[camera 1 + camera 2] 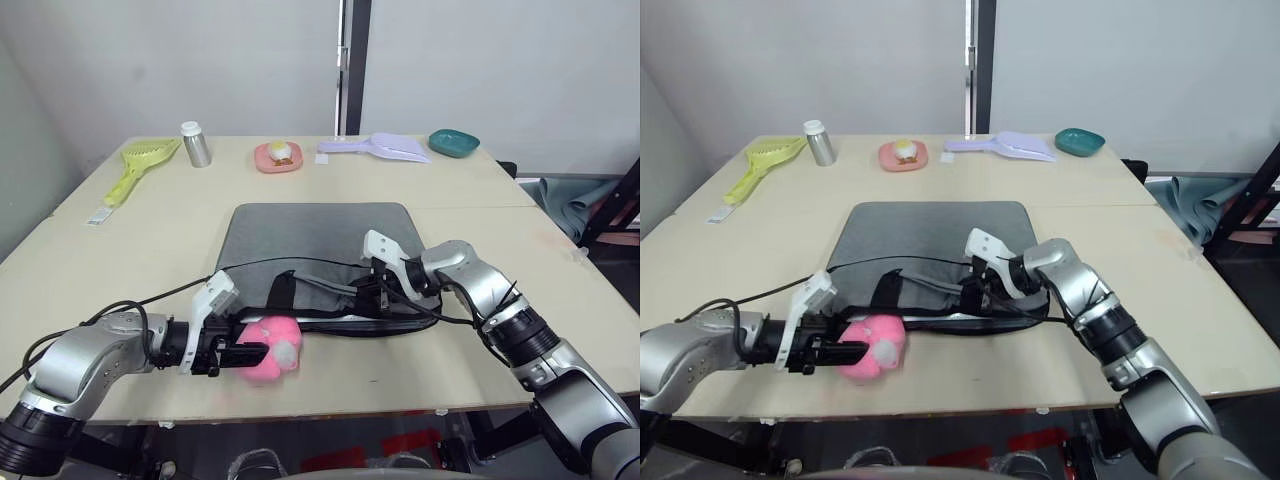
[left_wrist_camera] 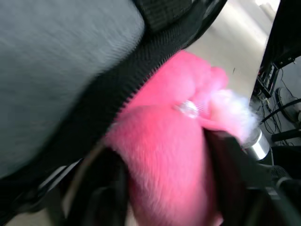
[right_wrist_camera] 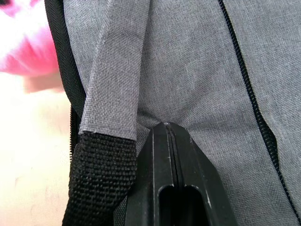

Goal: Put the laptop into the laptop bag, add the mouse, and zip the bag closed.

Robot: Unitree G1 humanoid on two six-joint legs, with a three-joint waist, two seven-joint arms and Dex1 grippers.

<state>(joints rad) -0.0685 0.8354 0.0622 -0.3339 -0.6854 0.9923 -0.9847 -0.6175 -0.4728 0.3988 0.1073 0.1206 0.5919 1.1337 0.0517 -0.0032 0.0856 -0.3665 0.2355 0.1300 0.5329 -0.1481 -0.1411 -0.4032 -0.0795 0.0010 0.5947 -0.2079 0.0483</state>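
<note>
The grey laptop bag [image 1: 310, 235] lies flat in the middle of the table, its black zipper edge and strap handles [image 1: 282, 292] facing me. My left gripper [image 1: 245, 353] is opening around a fluffy pink plush toy [image 1: 272, 350] right at the bag's front edge, left of centre. In the left wrist view the plush [image 2: 164, 155] sits between the fingers against the black zipper. My right gripper [image 1: 362, 293] is shut, its fingertips [image 3: 176, 188] pressed on the grey fabric beside a strap [image 3: 110, 94]. The laptop's silver edge shows in the bag's open front; the mouse is out of view.
Along the far edge of the table stand a yellow-green scoop [image 1: 140, 165], a silver bottle [image 1: 195, 145], a pink dish [image 1: 278, 156], a lilac scoop [image 1: 380, 148] and a teal bowl [image 1: 453, 142]. Black cables run over the bag's front.
</note>
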